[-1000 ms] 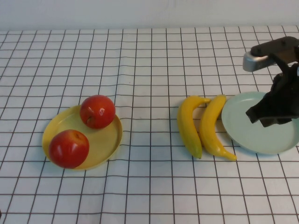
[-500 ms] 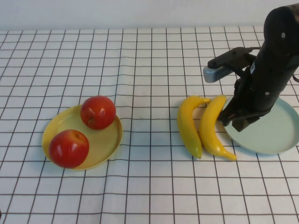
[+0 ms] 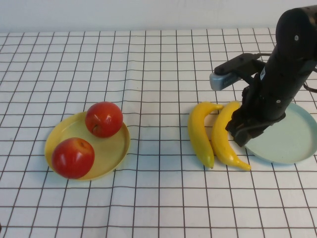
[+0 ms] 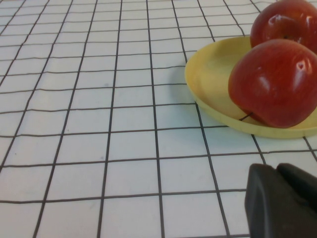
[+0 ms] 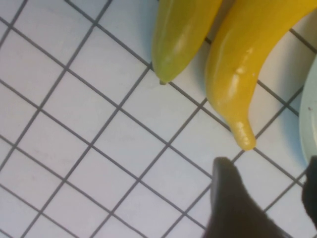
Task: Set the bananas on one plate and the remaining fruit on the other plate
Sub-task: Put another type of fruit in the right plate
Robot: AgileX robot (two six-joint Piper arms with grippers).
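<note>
Two yellow bananas lie side by side on the cloth, one on the left (image 3: 199, 131) and one on the right (image 3: 224, 131). In the right wrist view the left one (image 5: 181, 34) and the right one (image 5: 247, 64) both show. The pale blue-green plate (image 3: 292, 144) is empty, just right of them. Two red apples (image 3: 103, 118) (image 3: 73, 157) sit on the pale yellow plate (image 3: 111, 148). My right gripper (image 3: 243, 135) hovers open and empty (image 5: 267, 183) by the right banana's near end, at the plate's left rim (image 5: 309, 114). My left gripper (image 4: 282, 198) is shut and empty, near the yellow plate (image 4: 213, 74) and the apples (image 4: 275, 82).
A white cloth with a black grid covers the table (image 3: 158, 198). The right arm's dark body (image 3: 282, 74) stands over the blue-green plate's far left part. A pale wall runs along the back.
My right arm has swung left from over the blue-green plate to the right banana's near end. Fruit and plates have not moved.
</note>
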